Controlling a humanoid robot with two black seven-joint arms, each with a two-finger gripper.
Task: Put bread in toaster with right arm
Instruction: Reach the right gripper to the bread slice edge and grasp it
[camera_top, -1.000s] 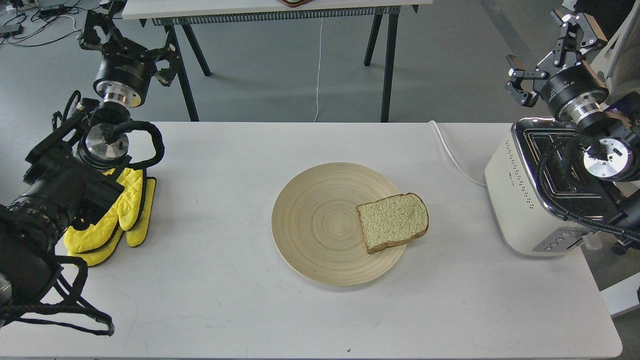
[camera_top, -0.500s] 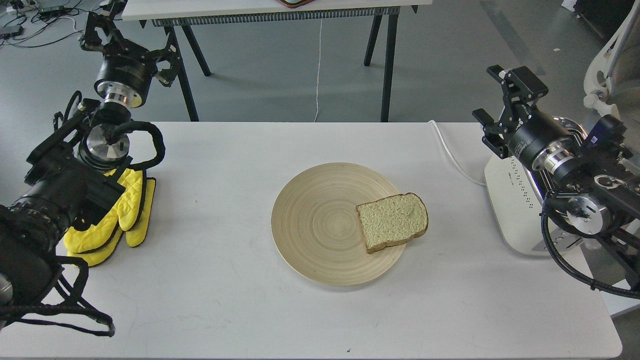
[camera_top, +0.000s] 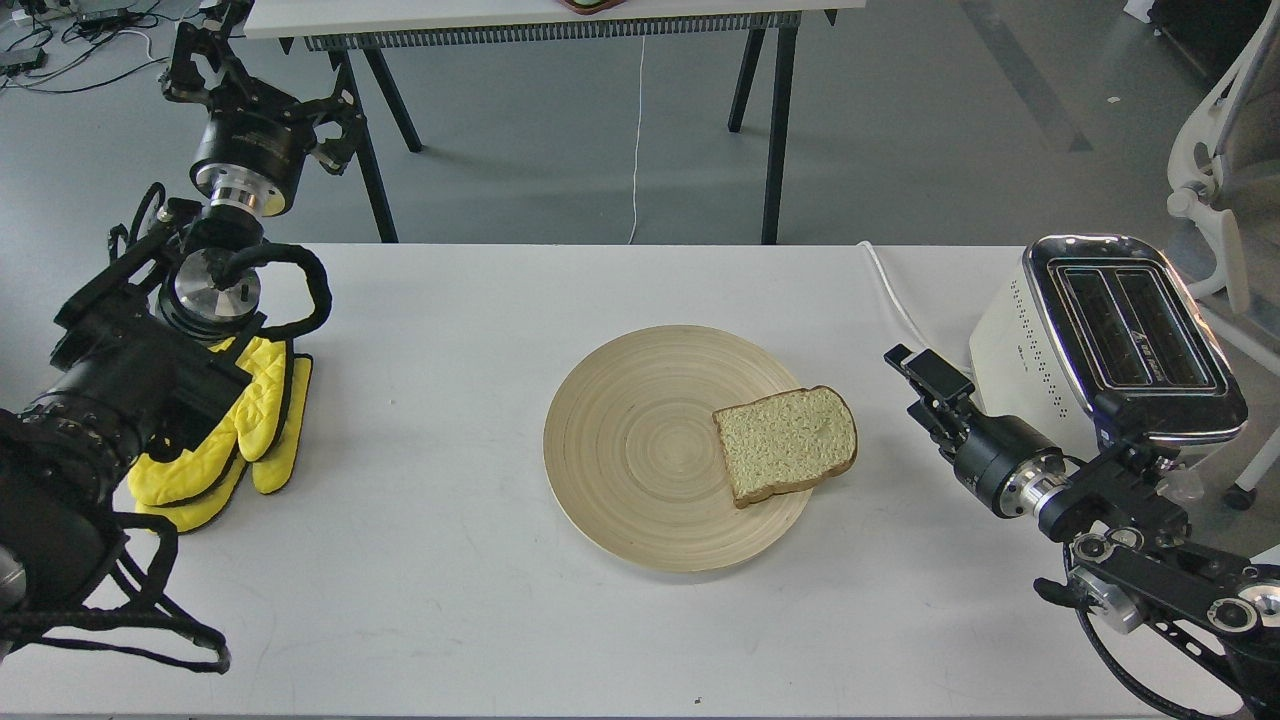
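A white table (camera_top: 450, 560) is filling most of the head view, standing on a grey floor, with a second table (camera_top: 540, 20) on black legs sitting beyond it and a thin white cord hanging down behind. A white chair (camera_top: 1215, 190) is showing at the far right. Yellow mitts (camera_top: 235, 440) are lying at the table's left edge, partly under the left arm.

A round wooden plate (camera_top: 640, 450) is sitting mid-table, and the bread (camera_top: 788, 442) is lying flat on its right side, its crust overhanging the rim. The toaster (camera_top: 1090, 350) is standing at the right edge, both slots empty, its cord trailing back across the table.

Since a second ago the right arm has been swinging down from above the toaster, leaving its top uncovered. The right gripper (camera_top: 915, 365) is now reaching low over the table between bread and toaster, near the bread but not touching it; whether its fingers are apart cannot be told. The left gripper (camera_top: 215, 50) is staying raised at the far left, its fingers apart. Bread and plate have not shifted.
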